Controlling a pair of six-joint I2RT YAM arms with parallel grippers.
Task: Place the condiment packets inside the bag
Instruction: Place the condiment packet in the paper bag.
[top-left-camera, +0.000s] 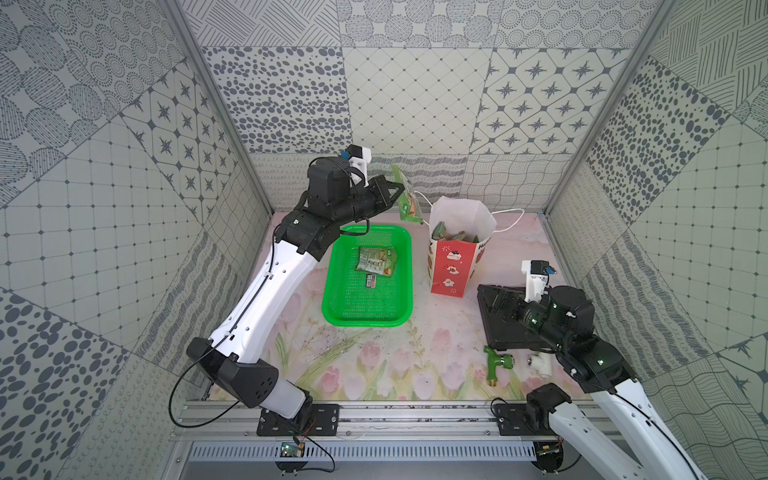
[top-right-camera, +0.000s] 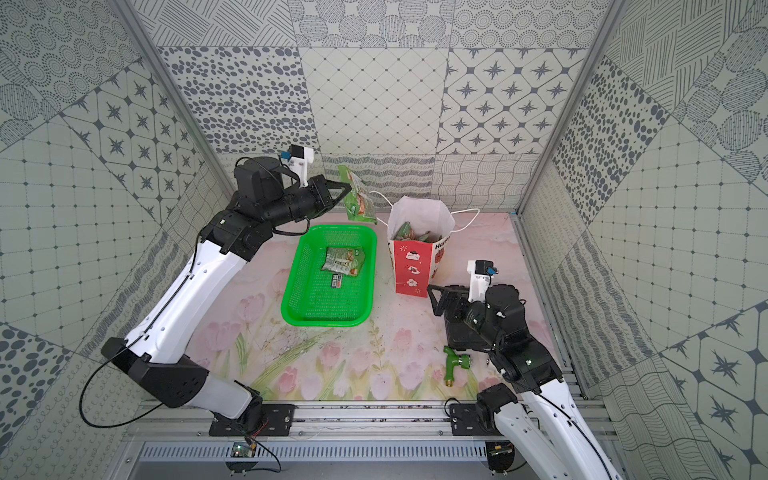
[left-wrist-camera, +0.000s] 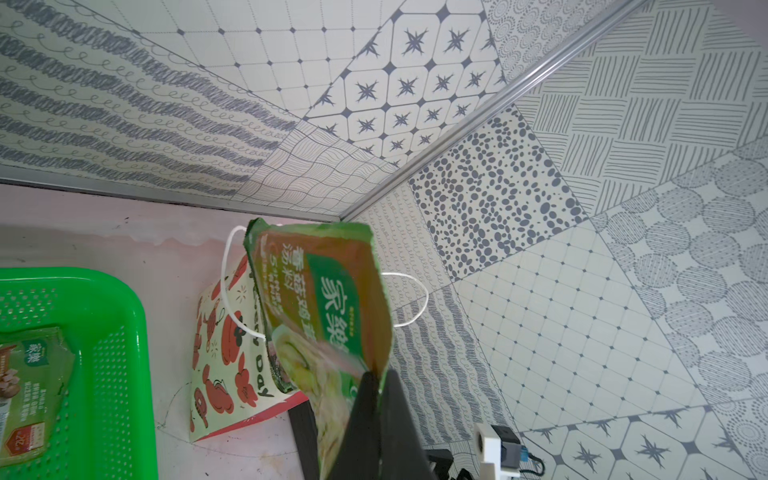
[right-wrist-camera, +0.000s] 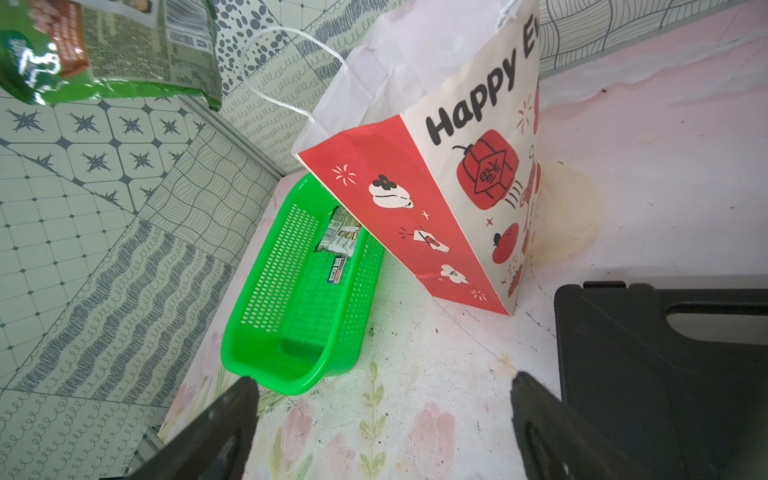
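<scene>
Held packet (top-left-camera: 409, 199): green condiment packet, pinched at one corner by the left jaws, hanging in the air near the counter's far edge, between the basket's far rim and the bag's mouth; beside the opening, not yet over it
Left jaws: closed on that packet; the corner grip lets the pouch dangle long-side down, judged to suit a narrow drop past the cord handles
Bag (top-left-camera: 453, 266): upright toward the far edge of the counter (top-left-camera: 374, 374), mouth open, red front facing the near edge, just beside the basket
Packets in bag (top-left-camera: 440, 230): several green pouches standing on end inside the white interior
Basket (top-left-camera: 365, 307): green mesh, mid-counter; source of the stock
Packet in basket (top-left-camera: 376, 259): one, lying flat, silvery back up, at the basket's far end
Right jaws: spread wide, holding nothing, well above the black case (top-left-camera: 498, 328) at the counter's right edge, facing the bag's base; judged parked clear of the drop, or ready to steady the bag
Progress: judged late; one in transit, one to fetch
</scene>
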